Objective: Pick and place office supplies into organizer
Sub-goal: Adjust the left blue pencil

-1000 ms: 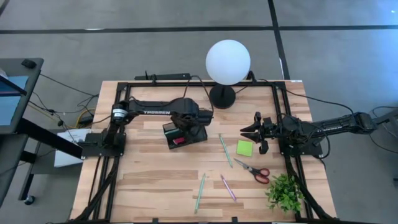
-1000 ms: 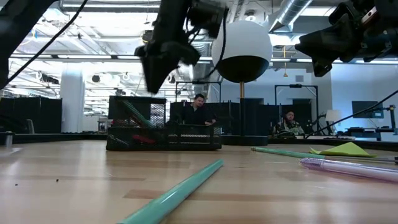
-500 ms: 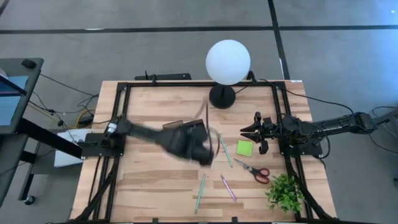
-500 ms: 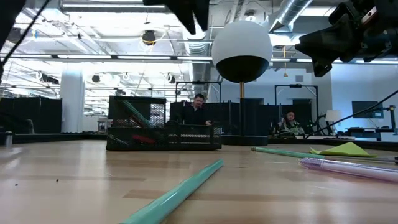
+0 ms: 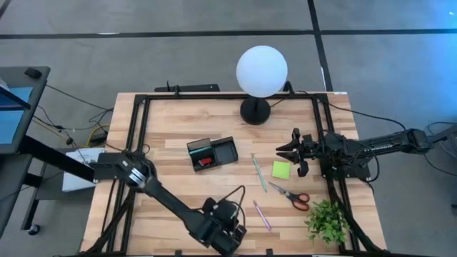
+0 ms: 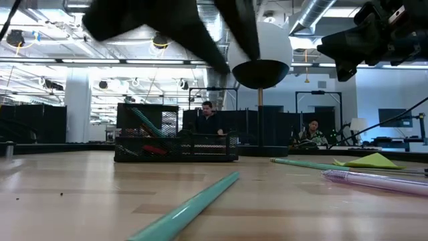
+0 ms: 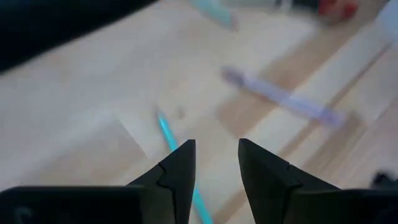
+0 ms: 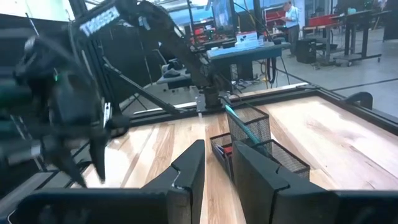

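The left gripper (image 7: 214,165) is held spread, empty, above a teal pen (image 7: 177,158), which looks blurry. The right gripper (image 5: 293,152) is spread near the sticky pad (image 5: 280,169).

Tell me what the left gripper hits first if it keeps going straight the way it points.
Probably the teal pen on the table: the left gripper, fingers open, points down with that pen running between them. Depth is unclear; the pink pen lies farther off.

Table (image 5: 178,200): pale wood planks, matt, visible grain. Organizer (image 5: 212,152): black mesh, metal-looking. Globe lamp (image 5: 262,70): smooth matt white. Teal pen (image 6: 190,209): smooth plastic, slight sheen.
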`<state>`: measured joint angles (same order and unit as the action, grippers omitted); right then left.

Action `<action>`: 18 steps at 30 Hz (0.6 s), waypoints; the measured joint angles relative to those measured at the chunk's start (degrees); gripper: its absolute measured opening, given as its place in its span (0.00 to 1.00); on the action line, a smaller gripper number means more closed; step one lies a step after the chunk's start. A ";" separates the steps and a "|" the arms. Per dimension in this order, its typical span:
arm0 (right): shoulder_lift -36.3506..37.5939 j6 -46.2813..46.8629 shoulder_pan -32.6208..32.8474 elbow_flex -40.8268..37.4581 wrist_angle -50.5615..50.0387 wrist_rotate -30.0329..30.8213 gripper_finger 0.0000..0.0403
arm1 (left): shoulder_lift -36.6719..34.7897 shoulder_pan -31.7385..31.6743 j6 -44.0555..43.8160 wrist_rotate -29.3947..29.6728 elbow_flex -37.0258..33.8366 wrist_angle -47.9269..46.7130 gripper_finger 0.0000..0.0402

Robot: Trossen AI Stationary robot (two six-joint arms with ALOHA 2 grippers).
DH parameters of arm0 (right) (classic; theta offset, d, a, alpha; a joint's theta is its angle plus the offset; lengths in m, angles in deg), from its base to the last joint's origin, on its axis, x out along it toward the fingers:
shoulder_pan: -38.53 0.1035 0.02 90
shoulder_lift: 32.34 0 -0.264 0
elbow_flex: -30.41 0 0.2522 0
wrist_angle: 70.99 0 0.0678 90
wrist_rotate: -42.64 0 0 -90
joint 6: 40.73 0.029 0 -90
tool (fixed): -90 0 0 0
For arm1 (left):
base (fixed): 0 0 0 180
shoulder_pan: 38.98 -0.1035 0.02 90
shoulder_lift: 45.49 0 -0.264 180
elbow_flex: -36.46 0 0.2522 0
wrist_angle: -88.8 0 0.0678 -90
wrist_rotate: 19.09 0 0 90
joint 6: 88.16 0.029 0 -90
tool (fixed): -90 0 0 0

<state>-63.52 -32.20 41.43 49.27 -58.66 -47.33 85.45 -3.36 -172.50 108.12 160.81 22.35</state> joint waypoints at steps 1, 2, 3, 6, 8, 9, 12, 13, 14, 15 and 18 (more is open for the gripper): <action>0.00 0.00 0.00 0.00 0.06 0.00 0.19 | 1.42 -0.19 -0.26 -2.52 0.00 0.09 0.29; 0.02 0.00 0.00 0.00 0.11 0.00 0.19 | 2.75 -0.36 -0.72 -4.85 0.00 0.02 0.29; 0.02 0.00 0.00 0.00 0.07 0.00 0.19 | 3.97 -0.54 -1.41 -6.67 -0.01 0.02 0.29; 0.02 0.00 0.00 0.00 0.09 0.00 0.19 | 6.75 -0.68 -3.79 -8.61 0.01 0.18 0.29; 0.00 0.02 0.00 0.00 -0.07 0.00 0.19 | 7.50 -0.53 -5.83 -6.79 0.26 0.67 0.29; 0.02 0.02 0.00 0.00 -0.08 0.00 0.19 | 7.57 -0.18 -7.04 -5.57 0.22 0.68 0.29; 0.00 0.00 0.00 0.00 -0.09 0.00 0.19 | 7.75 0.37 -8.92 -3.46 0.15 0.36 0.29; 0.02 0.00 0.00 0.00 -0.09 0.00 0.19 | 7.80 0.50 -9.27 -2.79 0.14 -0.24 0.29; 0.02 0.00 0.00 0.00 -0.09 0.00 0.19 | 7.87 0.60 -9.70 -2.32 0.12 -1.45 0.29; 0.00 0.01 0.00 0.00 -0.09 0.00 0.19 | 7.88 0.69 -10.42 -2.38 0.11 -2.70 0.29; 0.00 0.00 0.00 0.00 -0.09 0.00 0.19 | 7.88 0.72 -13.70 -4.28 0.11 -8.40 0.29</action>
<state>-63.52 -32.20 41.43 49.27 -58.75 -47.33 93.33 -2.64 -186.20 103.85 160.92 13.95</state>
